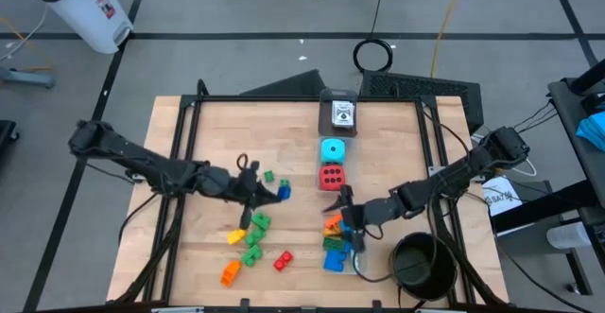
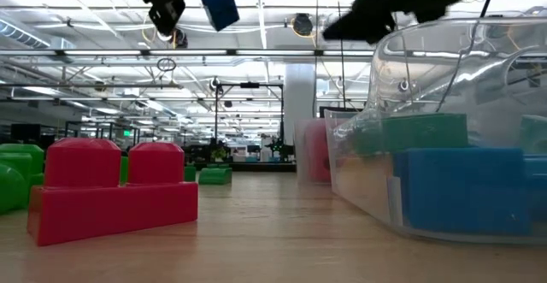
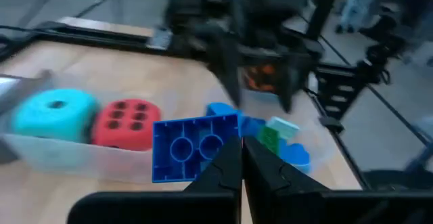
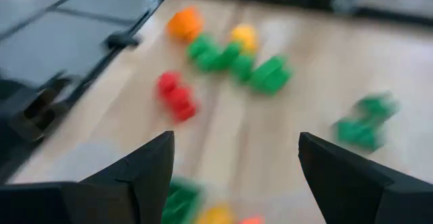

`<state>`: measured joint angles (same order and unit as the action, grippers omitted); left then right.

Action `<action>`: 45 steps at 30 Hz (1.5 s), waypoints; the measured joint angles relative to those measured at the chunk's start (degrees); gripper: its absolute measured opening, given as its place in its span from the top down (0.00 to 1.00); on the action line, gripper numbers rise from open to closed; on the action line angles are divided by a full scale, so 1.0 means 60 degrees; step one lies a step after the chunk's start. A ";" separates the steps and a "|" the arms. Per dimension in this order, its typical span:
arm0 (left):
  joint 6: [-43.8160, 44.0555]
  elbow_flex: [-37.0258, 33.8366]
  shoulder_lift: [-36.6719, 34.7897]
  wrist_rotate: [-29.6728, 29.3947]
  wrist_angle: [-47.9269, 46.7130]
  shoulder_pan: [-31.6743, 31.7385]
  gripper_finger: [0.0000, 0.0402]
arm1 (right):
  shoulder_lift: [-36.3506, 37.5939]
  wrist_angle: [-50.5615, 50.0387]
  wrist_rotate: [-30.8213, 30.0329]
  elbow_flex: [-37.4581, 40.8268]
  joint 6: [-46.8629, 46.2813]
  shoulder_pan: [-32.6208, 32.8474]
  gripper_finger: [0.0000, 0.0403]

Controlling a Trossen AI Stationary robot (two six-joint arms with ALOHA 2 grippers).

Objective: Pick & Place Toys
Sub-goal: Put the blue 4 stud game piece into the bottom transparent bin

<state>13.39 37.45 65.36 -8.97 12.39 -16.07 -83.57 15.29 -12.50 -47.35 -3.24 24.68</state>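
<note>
My left gripper (image 1: 271, 192) is shut on a blue brick (image 3: 196, 146), held in the air left of the clear boxes (image 1: 352, 256); the brick also shows high up in the low view (image 2: 220, 1). My right gripper (image 4: 233, 176) is open and empty above the near clear box. A dark tray holds a picture card (image 1: 340, 114), one clear box a cyan die (image 1: 332, 149) and a red die (image 1: 331, 176), and the near clear box several bricks (image 1: 334, 237). Loose green (image 1: 260, 222), yellow (image 1: 236, 236), red (image 1: 282, 260) and orange (image 1: 231, 272) bricks lie on the table. My left gripper pinches the blue brick by one side edge (image 3: 229, 141) between its two fingertips. The fingers come slanting from the table's left. The brick is lifted clear of the table, and its face with round rings is turned toward the wrist camera.
A black round bowl (image 1: 421, 264) stands at the near right corner, beside the near clear box. Two green bricks lie close together just beyond my left gripper. A red brick (image 2: 111, 189) stands close to the low camera. The wooden table (image 1: 217, 133) is bare at its far left.
</note>
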 joint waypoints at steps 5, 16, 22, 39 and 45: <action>-0.0037 -0.0007 0.0750 -0.0005 0.1136 -0.0643 1.00 | 0.0000 0.1682 -0.1281 0.0000 0.1992 -0.0306 0.30; 0.0098 -0.0011 0.1563 -0.0006 0.1751 -0.0880 1.00 | -0.1376 0.3926 -0.0236 -0.0293 0.4094 -0.1169 0.22; 0.0098 -0.0011 0.1555 -0.0001 0.1938 -0.0879 1.00 | -0.2552 0.3989 -0.0162 -0.1226 0.4690 -0.1364 0.18; 0.0142 -0.0011 0.1554 0.0007 0.1688 -0.0881 1.00 | -0.3396 0.3907 -0.0207 -0.2160 0.5645 -0.1333 0.53; 0.0196 -0.0011 0.1555 0.0055 0.1707 -0.0883 0.99 | -0.3348 0.3648 -0.0201 -0.2160 0.5673 -0.1209 0.78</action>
<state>14.57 37.39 74.70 -8.64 22.63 -21.37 -103.66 37.18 -13.71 -60.31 30.80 17.42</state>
